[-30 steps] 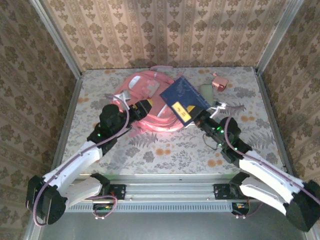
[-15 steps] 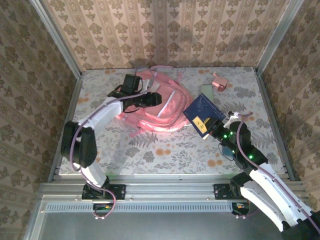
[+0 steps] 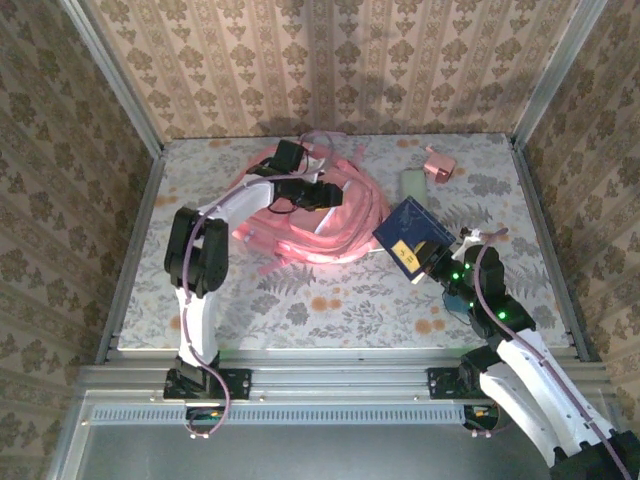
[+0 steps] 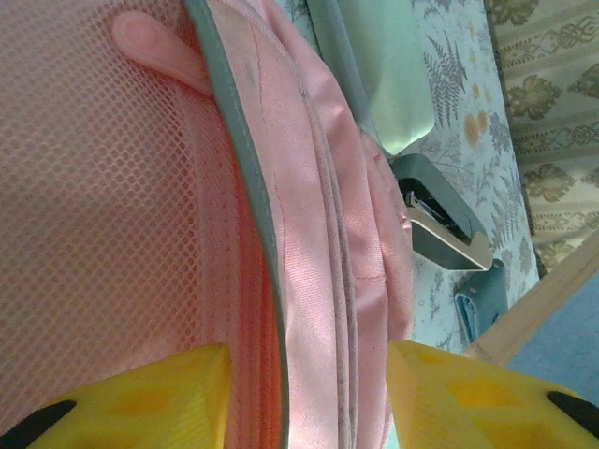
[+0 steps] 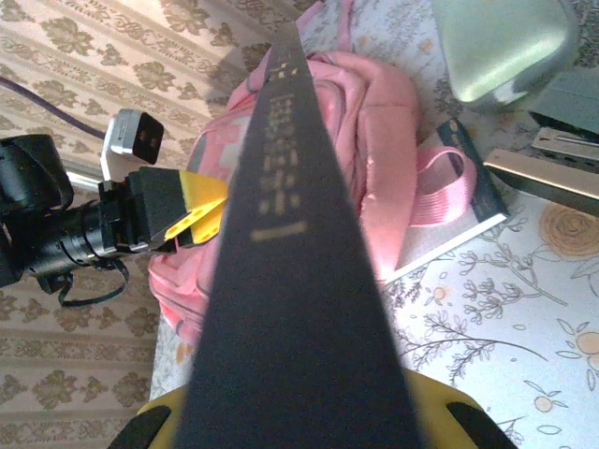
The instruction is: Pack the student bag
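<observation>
Counting from above, we find one student bag, one navy book, one small pink box, one pale green case and two arms. The bag lies in the upper middle of the frame, just left of the book. The left arm reaches up over the bag, with the left gripper at the bag's upper right part. Its jaws stand partly apart astride a fabric edge; whether they pinch it we cannot tell. Right of centre, the right gripper clamps the book's lower corner. In the right wrist view the book's blurred edge hides much of the bag.
</observation>
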You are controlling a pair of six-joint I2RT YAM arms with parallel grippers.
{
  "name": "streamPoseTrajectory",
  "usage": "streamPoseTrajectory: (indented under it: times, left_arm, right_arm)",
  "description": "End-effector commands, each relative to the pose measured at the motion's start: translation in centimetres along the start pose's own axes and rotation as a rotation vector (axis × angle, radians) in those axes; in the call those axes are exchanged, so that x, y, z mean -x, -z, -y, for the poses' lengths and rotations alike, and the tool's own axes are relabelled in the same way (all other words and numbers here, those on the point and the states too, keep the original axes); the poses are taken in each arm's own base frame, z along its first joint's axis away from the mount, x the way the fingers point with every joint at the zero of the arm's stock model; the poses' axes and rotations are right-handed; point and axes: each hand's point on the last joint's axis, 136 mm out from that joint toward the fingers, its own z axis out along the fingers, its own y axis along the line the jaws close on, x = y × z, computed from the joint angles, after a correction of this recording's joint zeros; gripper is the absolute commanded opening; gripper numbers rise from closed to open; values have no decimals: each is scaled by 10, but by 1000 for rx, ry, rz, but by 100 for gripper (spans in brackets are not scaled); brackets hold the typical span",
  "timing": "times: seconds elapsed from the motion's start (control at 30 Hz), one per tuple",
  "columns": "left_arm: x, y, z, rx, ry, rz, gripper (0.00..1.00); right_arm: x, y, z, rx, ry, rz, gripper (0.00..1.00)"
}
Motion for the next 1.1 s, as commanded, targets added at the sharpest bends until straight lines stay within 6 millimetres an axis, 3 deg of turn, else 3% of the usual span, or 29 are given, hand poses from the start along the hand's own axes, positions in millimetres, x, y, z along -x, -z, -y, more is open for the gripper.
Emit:
streamPoseTrajectory:
  times: [0.0, 0.17, 0.37, 0.5, 0.63, 0.7, 0.9, 1.07]
  left_arm:
    - [12, 1, 23, -80, -33, 4, 46]
    - [11, -15, 23, -57, -47, -31, 38]
    - [5, -33, -8, 59, -3, -83, 37]
    - [3, -36, -17, 154, -42, -103, 33]
    - [1, -36, -7, 176, -92, -127, 14]
    - [7, -25, 4, 168, -107, -107, 1]
    - [43, 52, 39, 149, -147, 52, 0]
    - [64, 122, 47, 88, -110, 201, 0]
  right_arm:
    - [5, 2, -13, 84, -20, 6, 0]
    - [6, -1, -4, 77, -41, 8, 0]
    - [8, -3, -3, 88, -87, 8, 0]
    - [6, -9, 1, 108, -138, -4, 0]
    - [4, -11, 2, 109, -125, -13, 0]
    - [6, -9, 0, 102, -92, -9, 0]
    - [16, -4, -8, 85, -17, 9, 0]
    - [20, -7, -14, 106, -23, 16, 0]
